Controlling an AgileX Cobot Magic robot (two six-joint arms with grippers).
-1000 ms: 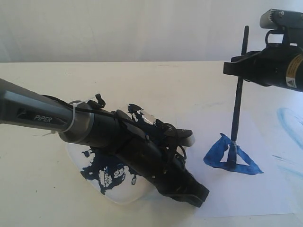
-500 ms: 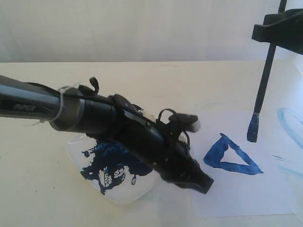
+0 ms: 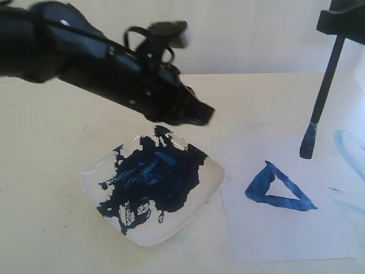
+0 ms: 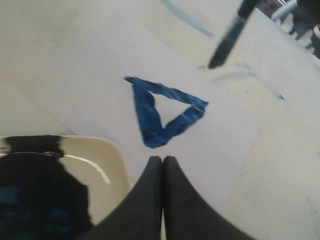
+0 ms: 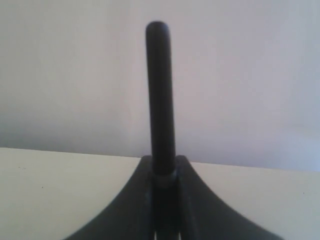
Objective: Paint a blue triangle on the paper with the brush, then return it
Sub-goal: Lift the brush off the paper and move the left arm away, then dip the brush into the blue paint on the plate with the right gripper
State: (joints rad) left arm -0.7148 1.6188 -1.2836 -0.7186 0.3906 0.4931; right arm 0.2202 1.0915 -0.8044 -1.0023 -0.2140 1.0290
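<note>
A rough dark-blue triangle [image 3: 278, 187] [image 4: 162, 110] is painted on the white paper [image 3: 285, 228] [image 4: 90, 65]. The thin black brush [image 3: 320, 103] [image 4: 227, 37] [image 5: 159, 100] hangs nearly upright above the paper's far right part, its blue-stained tip lifted off the sheet. My right gripper [image 3: 345, 20] [image 5: 164, 172] is shut on the brush handle near the top right corner of the exterior view. My left gripper [image 3: 199, 114] [image 4: 162, 160] is shut and empty, raised above the far edge of the plate.
A white square plate [image 3: 211, 171] [image 4: 110, 160] smeared with dark blue paint sits left of the paper. Faint light-blue smears [image 3: 348, 145] mark the table to the right of the sheet. A pale wall stands behind the table.
The left arm has lifted up and back off the plate, uncovering it. The right gripper raised the brush off the triangle and moved it right; the tip now hangs above the paper.
</note>
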